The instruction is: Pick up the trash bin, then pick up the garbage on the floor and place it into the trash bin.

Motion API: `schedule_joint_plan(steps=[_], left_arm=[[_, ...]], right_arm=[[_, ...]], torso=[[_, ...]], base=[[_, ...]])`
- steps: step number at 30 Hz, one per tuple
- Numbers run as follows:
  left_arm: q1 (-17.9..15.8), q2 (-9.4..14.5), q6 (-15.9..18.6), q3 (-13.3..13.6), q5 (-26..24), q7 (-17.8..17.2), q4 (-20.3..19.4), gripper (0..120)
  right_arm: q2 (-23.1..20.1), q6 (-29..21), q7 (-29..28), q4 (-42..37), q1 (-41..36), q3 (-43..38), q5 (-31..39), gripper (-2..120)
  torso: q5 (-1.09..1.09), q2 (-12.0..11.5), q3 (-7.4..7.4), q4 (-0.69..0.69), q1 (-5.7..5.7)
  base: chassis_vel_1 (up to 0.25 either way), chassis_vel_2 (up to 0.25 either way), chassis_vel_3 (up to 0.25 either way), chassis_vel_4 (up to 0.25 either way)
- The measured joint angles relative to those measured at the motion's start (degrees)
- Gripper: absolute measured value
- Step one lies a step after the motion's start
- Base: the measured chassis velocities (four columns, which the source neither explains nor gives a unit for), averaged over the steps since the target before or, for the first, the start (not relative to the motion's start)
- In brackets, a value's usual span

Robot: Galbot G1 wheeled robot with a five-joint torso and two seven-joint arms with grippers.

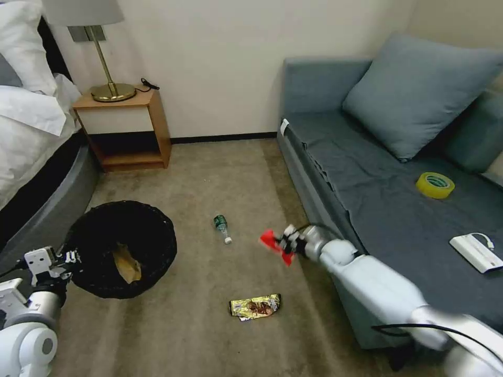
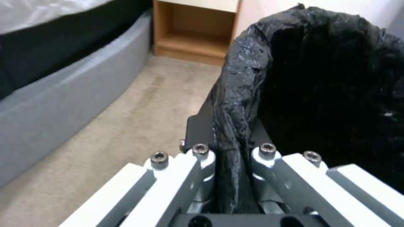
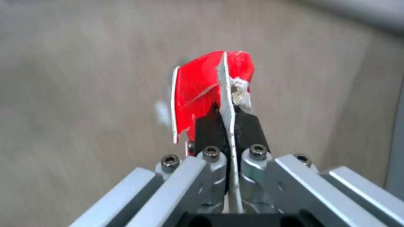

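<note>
Bin: our left gripper (image 2: 230, 148) pinches the trash bin (image 1: 123, 248) by its crinkled black rim.
Packet: our right gripper (image 3: 228, 126) clamps the creased red-and-white snack packet (image 3: 202, 91).

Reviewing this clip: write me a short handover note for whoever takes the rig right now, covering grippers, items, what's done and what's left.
Left gripper: shut on the rim of the trash bin, holding it at the robot's left, beside the bed.
Right gripper: shut on the red-and-white snack packet, held in the air above the carpet, to the right of the bin.
Done: bin picked up; brown paper pouch lies inside it; snack packet lifted.
Left: drop the packet into the bin, then collect the small bottle and the gold-brown wrapper, both on the carpet between bin and sofa.
</note>
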State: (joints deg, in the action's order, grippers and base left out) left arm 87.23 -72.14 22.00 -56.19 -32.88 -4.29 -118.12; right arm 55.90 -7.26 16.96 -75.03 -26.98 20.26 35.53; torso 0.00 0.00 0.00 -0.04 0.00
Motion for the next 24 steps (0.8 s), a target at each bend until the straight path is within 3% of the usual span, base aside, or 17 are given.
schedule_joint_plan(steps=[1,5,11,17,24], left_arm=[[0.0,0.0,0.0,0.0,0.0,0.0,0.0,5],[-0.09,-0.83,0.56,2.45,0.56,-0.47,-0.9,5],[0.67,-1.22,0.69,4.78,0.73,-0.67,-2.06,5],[1.37,-1.54,0.7,5.98,0.4,-0.69,-3.36,5],[2.95,-2.93,0.75,7.36,0.35,-0.81,-5.96,5]], right_arm=[[0.0,0.0,0.0,0.0,0.0,0.0,0.0,0],[-1.77,0.05,-5.19,-14.57,3.67,1.32,7.78,0],[0.2,1.4,-13.99,-27.94,12.44,8.95,16.13,0],[4.28,1.59,-17.86,-31.57,16.36,15.83,18.19,0],[9.1,1.46,-18.31,-29.2,15.95,24.09,16.09,0]], torso=[[0.0,0.0,0.0,0.0,0.0],[0.0,0.0,0.0,0.04,0.0],[-0.03,0.01,0.0,0.05,0.0],[-0.02,0.0,0.0,0.05,0.0],[-0.01,0.01,0.0,0.06,0.0]], base=[[0.0,0.0,0.0,0.0],[0.0,0.0,0.0,0.0],[0.0,0.0,0.0,0.0],[0.0,0.0,0.0,0.0],[0.0,0.0,0.0,0.0]])
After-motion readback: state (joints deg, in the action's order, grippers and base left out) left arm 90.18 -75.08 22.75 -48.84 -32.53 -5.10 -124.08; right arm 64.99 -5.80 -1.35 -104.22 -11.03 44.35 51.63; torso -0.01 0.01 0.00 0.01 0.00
